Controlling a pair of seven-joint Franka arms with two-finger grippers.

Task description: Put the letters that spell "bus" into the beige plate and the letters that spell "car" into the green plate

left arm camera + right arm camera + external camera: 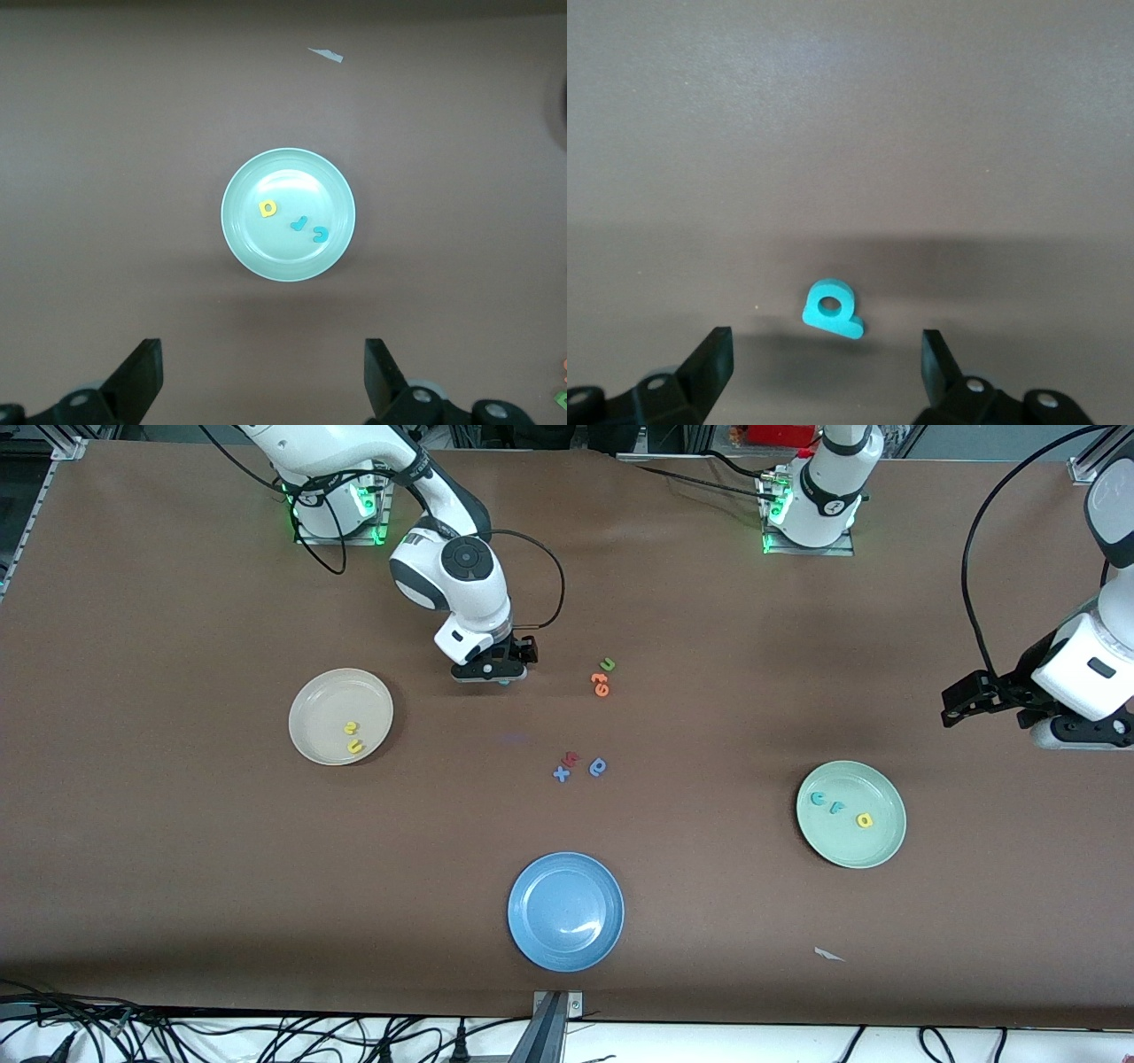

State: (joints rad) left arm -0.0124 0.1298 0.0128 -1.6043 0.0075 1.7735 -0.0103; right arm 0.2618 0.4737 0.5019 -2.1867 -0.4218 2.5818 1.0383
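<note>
While the teal "b" [831, 310] lies flat on the brown table [177, 850], the right gripper [493, 674] hangs directly above it with its fingers spread wide, holding nothing. In the right wrist view the letter sits between the two fingers, its stem pointing sideways toward one of them. The yellow "u" [354, 747] and yellow "s" [351, 729] are already in the beige plate [310, 691], toward the right arm's end of the table. The left gripper [264, 376] waits, open and empty, above the green plate [239, 239], which holds c, r and a.
</note>
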